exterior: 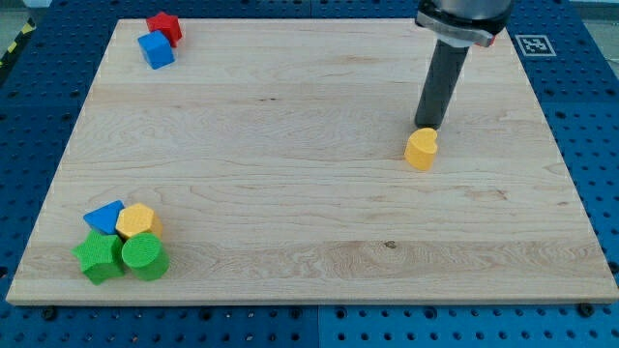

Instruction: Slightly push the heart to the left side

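A yellow heart block (421, 149) lies right of the board's middle. My tip (428, 127) stands just above the heart's upper right edge, touching it or nearly so. The dark rod rises from there to the view's top. The wooden board (309, 222) fills most of the view.
A red star block (165, 26) and a blue cube (155, 49) sit together at the top left corner. At the bottom left a blue triangle (103, 217), a yellow hexagon (136, 220), a green star (99, 257) and a green cylinder (144, 256) are clustered.
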You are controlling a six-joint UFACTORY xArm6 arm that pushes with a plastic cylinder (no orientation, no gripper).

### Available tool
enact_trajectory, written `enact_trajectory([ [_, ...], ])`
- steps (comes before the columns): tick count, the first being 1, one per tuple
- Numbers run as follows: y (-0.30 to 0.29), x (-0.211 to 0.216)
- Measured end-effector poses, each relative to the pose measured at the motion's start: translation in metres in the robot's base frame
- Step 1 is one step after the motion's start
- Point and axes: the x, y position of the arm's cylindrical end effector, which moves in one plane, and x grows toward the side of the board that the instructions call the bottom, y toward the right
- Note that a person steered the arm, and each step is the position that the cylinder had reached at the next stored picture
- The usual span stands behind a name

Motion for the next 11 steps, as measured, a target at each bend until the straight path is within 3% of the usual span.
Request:
enact_trajectory([
  [1, -0.042, 0.017],
  [2, 0.000, 0.020],
  [3, 0.001, -0.008],
  [5, 0.098, -0.008],
  [6, 0.097, 0.019],
  [9, 0.089, 0.029],
  [11, 0.029, 0.031],
])
